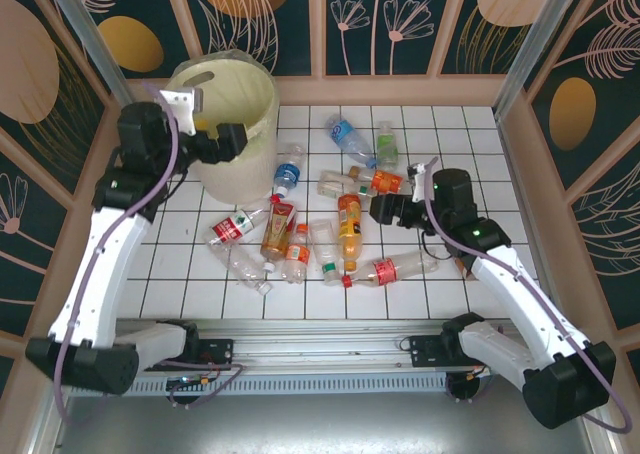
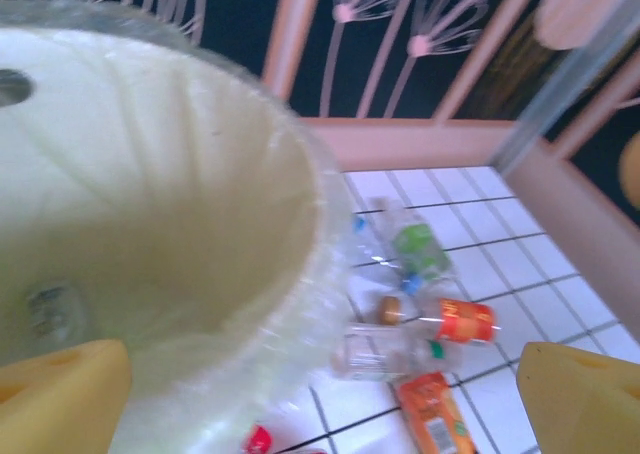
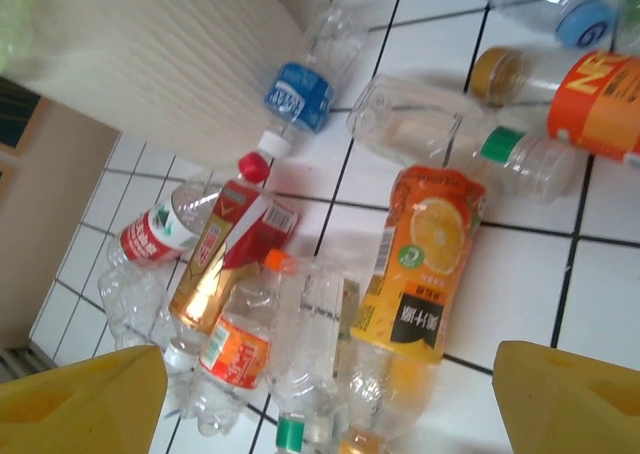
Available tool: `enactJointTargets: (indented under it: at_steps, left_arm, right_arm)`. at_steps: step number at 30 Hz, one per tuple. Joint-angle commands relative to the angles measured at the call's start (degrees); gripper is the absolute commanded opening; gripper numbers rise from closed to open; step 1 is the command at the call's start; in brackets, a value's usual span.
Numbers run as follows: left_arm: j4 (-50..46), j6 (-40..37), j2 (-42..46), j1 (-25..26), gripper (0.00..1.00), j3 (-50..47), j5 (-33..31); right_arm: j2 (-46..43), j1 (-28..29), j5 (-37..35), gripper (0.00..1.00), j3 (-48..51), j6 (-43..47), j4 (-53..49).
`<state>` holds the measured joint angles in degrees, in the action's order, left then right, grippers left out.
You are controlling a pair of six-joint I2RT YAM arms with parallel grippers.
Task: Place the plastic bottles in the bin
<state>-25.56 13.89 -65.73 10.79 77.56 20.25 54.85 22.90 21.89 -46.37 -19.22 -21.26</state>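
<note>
Overhead, left tool [image 1: 230, 140] spread over bin [image 1: 262, 86] rim, bottles [image 1: 349, 224] clustered beside

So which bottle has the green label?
The clear bottle at the far side of the pile, beside the blue-capped bottle. The other labels are red, blue or orange; elsewhere green shows on caps alone.

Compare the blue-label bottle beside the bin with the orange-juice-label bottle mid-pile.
Label: the blue-label bottle has a narrow blue band; the orange-juice-label bottle has a long orange-yellow sleeve. Contents: the blue-label bottle looks clear and empty; the orange-juice-label bottle shows orange below its sleeve. Place: the blue-label bottle lies beside the bin; the orange-juice-label bottle lies among other bottles. Both lie on their sides on the tiled table.
</note>
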Motion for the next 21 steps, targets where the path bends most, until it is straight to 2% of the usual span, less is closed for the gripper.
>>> enactJointTargets:
  at_steps: [1,11,16,21]
  left_arm:
    - [6.6,1.4,5.4,1.2,0.99,-3.2,8.1]
    - [11.8,7.3,12.5,5.0,0.99,-14.6,25.6]
    - [12.2,8.0,13.4,5.4,0.99,-17.4,28.3]
    - [12.9,8.2,13.3,5.4,0.99,-18.1,27.5]
  right_arm:
    - [1.0,3.7,-1.1,0.84,1.8,-1.2,-1.2]
    - [7.8,19.5,-11.6,0.68,3.3,-9.1,2.4]
    - [13.3,26.2,-16.2,0.62,2.5,-13.5,4.0]
    - [20.0,30.6,-20.7,0.59,1.1,-16.8,4.1]
